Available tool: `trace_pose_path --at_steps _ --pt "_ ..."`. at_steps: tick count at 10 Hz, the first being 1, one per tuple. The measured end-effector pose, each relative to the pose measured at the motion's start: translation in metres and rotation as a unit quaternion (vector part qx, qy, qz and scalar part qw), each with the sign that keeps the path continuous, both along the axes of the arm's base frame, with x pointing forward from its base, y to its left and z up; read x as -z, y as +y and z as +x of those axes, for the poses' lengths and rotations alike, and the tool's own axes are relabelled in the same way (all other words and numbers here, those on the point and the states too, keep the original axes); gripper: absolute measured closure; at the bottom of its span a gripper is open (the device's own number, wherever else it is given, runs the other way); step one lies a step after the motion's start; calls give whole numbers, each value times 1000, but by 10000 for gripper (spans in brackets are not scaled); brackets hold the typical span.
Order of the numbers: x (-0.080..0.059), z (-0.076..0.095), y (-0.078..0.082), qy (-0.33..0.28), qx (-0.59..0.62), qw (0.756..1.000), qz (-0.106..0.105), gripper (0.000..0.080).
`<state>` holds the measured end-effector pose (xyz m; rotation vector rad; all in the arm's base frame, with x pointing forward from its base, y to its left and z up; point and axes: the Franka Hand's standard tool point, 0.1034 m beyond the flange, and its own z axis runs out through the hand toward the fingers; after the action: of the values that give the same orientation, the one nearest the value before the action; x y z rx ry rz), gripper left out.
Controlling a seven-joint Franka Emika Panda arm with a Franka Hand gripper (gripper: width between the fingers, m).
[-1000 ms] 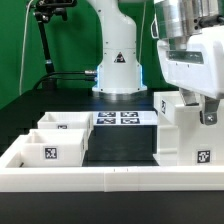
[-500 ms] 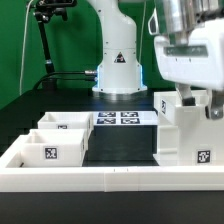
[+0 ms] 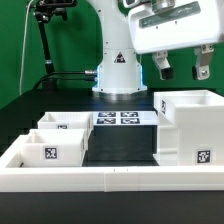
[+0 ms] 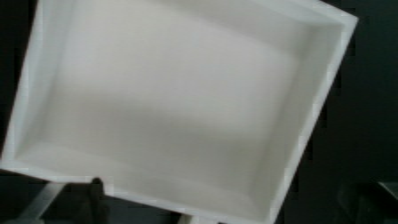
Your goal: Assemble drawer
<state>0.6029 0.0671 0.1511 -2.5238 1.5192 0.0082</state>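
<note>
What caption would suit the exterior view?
Open, empty hand hovers over the big white box.

Dark green backdrop (image 3: 75, 40), black tabletop (image 3: 40, 100), black stand (image 3: 45, 50) at the exterior view's left

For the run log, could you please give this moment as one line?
claw: open, empty | above large white box | small boxes: exterior view's left
</note>
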Motion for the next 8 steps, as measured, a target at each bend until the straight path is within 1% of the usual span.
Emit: trace_pose_path --at_steps 1,3,4,5,6,8 --pt "1 0 0 -1 -7 1000 -1 151" --pt "2 -1 -3 -16 -109 994 -13 151" --pt "6 -5 -15 -25 -193 981 -23 151" --pt "7 -6 -28 -35 -268 962 -31 151" --pt "6 -7 -45 -45 -325 944 -40 151" --pt "12 -12 -72 -58 -425 902 -54 151"
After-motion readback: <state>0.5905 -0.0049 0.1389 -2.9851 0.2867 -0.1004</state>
